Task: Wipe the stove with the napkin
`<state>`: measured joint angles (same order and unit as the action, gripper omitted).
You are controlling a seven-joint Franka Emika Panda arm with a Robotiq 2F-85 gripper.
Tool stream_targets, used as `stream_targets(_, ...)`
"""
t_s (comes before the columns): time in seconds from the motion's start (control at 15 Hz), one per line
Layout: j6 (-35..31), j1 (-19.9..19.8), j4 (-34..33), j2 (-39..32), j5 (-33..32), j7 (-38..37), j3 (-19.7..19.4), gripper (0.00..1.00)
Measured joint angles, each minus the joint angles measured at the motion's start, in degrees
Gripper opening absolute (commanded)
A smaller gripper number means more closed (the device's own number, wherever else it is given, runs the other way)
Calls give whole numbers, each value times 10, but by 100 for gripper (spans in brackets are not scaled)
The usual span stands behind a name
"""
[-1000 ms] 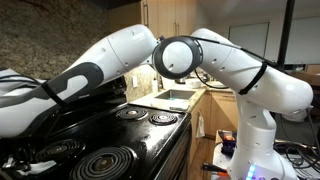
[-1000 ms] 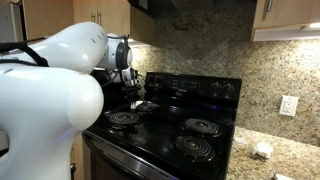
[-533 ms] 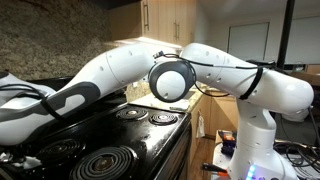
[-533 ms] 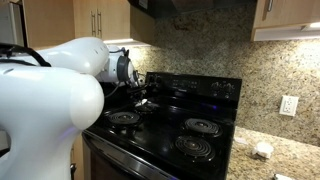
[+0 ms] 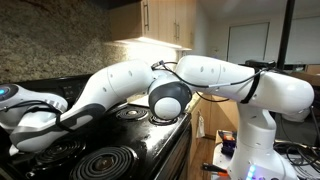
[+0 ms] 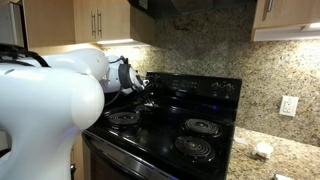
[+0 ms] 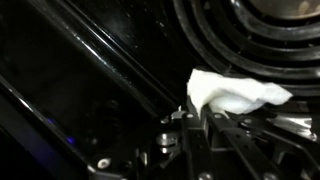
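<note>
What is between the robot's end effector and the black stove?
The white napkin, pinched in the shut end effector, sits between it and the stove, beside a coil burner. Only the wrist view shows this clearly.

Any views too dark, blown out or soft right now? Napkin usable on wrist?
Wrist view: very dark, stove barely readable; napkin in the shut gripper is blown-out white but easy to locate. In an exterior view, under-cabinet light glares on the backsplash. In an exterior view, the near arm link is a soft white mass hiding the picture's left.
</note>
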<state>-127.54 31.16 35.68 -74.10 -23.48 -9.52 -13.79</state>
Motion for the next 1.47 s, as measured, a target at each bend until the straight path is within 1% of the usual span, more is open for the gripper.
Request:
stream_targets(0.13,7,-2,0,-1,0,-13,-9,8)
stream_targets(0.33,28,-9,0,2,4,-22,-13,8)
stream_targets(0.6,72,-34,2,10,14,-24,-12,8)
stream_targets(0.8,102,-48,23,26,19,-24,-10,8)
stream_targets(1.07,112,-80,82,69,56,-25,-4,8)
stream_targets(1.27,112,-100,146,111,87,-30,-1,8)
stream_targets(1.47,110,-111,213,154,112,-45,1,8)
